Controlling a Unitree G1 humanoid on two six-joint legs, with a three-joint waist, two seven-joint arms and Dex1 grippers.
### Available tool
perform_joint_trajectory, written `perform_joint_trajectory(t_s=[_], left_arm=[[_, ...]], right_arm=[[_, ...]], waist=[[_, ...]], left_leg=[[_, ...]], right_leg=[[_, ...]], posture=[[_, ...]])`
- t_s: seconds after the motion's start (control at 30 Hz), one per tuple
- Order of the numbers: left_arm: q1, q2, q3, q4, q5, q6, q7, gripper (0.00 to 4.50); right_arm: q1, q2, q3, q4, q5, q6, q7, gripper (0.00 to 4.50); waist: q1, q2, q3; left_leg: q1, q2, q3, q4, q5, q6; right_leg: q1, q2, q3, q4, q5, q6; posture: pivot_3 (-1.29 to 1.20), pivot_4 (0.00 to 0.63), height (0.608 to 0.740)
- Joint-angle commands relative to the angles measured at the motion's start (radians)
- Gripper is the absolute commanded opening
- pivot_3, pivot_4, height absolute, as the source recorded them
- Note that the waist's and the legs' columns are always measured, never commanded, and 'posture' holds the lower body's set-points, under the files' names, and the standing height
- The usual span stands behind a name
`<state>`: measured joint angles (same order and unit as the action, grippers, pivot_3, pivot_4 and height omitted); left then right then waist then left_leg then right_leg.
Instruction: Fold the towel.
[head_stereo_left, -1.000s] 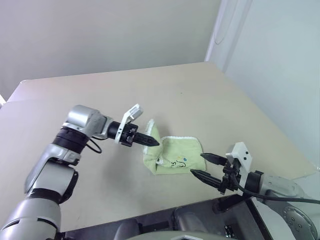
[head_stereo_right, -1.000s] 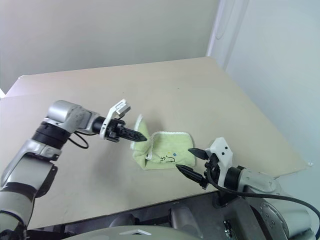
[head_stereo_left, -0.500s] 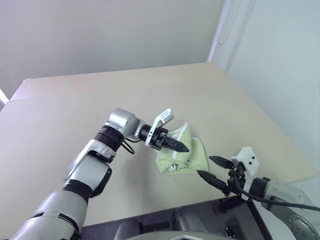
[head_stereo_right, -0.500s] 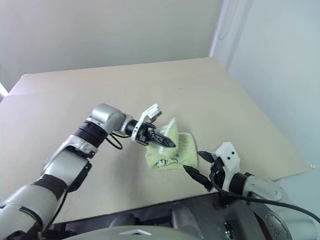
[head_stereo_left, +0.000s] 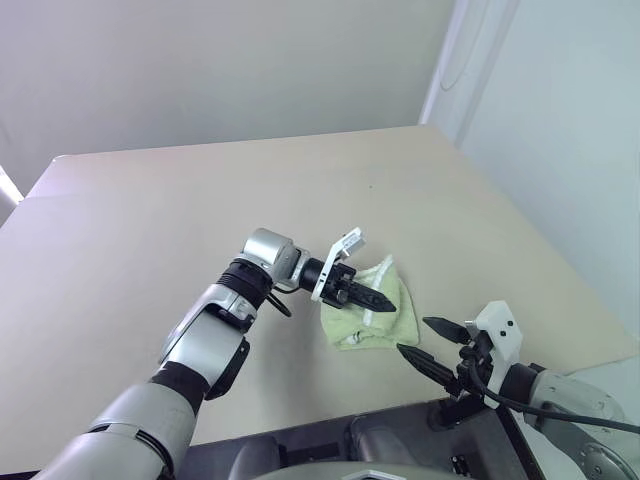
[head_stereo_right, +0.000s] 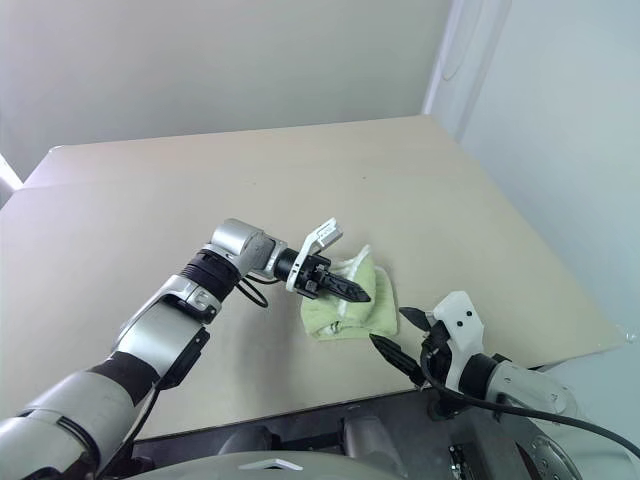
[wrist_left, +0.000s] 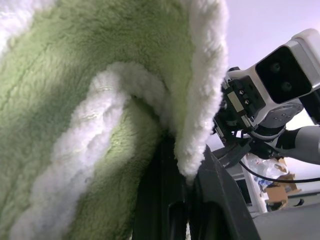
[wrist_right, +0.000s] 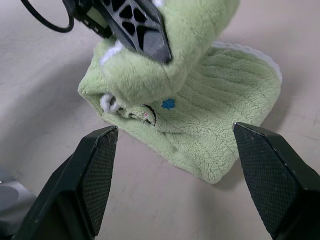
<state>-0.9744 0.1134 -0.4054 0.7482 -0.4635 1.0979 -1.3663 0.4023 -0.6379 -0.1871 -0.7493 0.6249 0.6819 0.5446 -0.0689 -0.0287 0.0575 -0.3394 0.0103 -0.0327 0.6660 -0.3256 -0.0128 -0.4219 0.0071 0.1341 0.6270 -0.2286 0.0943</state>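
I saw the towel (head_stereo_left: 372, 318) lying on the bench (head_stereo_left: 150, 220) near its front edge, folded, its long side running across. My left gripper (head_stereo_left: 385, 300) had its jaws clamped on a raised flap. The right gripper (head_stereo_left: 432, 342) waited just beside, jaws apart.

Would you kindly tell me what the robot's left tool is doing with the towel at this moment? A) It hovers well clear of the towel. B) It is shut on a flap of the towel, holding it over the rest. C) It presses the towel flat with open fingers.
B: the left tool is pinched on a raised fold of the towel, while the right tool waits open nearby.
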Motion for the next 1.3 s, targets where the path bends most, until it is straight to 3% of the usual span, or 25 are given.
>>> perform_joint_trajectory(t_s=[0.03,0.37,0.57,0.73,1.03,1.17,1.3], left_arm=[[0.014,-0.004,0.013,-0.003,0.014,-0.014,-0.014,0.96],[0.036,-0.024,0.138,-0.073,-0.008,-0.022,0.089,4.49],[0.015,0.019,0.187,-0.147,-0.063,0.003,0.018,4.49],[-0.011,0.045,0.215,-0.110,-0.038,-0.034,0.057,4.49],[0.031,0.294,0.245,-0.157,0.107,-0.450,0.052,4.49],[0.155,0.388,0.221,-0.325,0.126,-0.584,-0.024,4.49],[0.249,0.402,0.202,-0.440,0.152,-0.700,-0.044,4.49]], right_arm=[[-0.007,0.005,-0.006,-0.041,-0.005,-0.017,-0.010,3.86],[-0.001,0.017,-0.015,-0.044,-0.004,-0.019,-0.021,3.86],[-0.015,0.022,-0.042,-0.039,0.027,-0.017,-0.015,3.86],[-0.040,0.018,-0.046,-0.035,0.050,-0.013,-0.003,3.86],[-0.325,0.018,-0.127,0.010,0.265,0.042,-0.070,3.86],[-0.501,0.019,-0.021,0.099,0.251,0.096,-0.083,3.86],[-0.604,0.007,0.140,0.200,0.138,0.109,-0.050,3.86]], waist=[[-0.001,0.000,0.000],[0.000,0.000,0.000],[-0.001,0.000,0.000],[0.000,0.000,0.000],[-0.003,0.002,0.000],[0.001,0.003,0.000],[0.018,0.002,0.000]], left_leg=[[0.000,0.000,0.000,0.000,0.000,0.000],[0.000,0.000,0.000,0.000,0.000,0.000],[0.001,0.000,0.000,0.000,0.000,0.000],[0.001,0.000,0.000,0.000,0.000,0.000],[0.002,0.001,-0.001,0.000,0.000,0.000],[0.000,0.001,0.001,-0.001,0.000,0.000],[-0.003,0.001,0.001,-0.001,0.000,0.000]], right_leg=[[0.000,0.000,0.000,0.000,0.000,0.000],[0.000,0.000,0.000,0.001,0.000,0.000],[0.000,0.000,0.000,0.001,0.000,0.000],[0.000,0.000,0.000,0.001,0.000,0.000],[0.000,0.001,0.000,0.003,0.000,-0.001],[-0.001,0.001,0.001,0.001,0.001,-0.001],[-0.002,0.000,0.001,0.000,0.001,-0.001]], posture=[[0.00,0.000,0.740],[0.00,0.000,0.740],[0.00,0.000,0.740],[0.00,0.000,0.740],[0.00,0.000,0.740],[0.00,0.000,0.740],[0.00,0.000,0.740]])
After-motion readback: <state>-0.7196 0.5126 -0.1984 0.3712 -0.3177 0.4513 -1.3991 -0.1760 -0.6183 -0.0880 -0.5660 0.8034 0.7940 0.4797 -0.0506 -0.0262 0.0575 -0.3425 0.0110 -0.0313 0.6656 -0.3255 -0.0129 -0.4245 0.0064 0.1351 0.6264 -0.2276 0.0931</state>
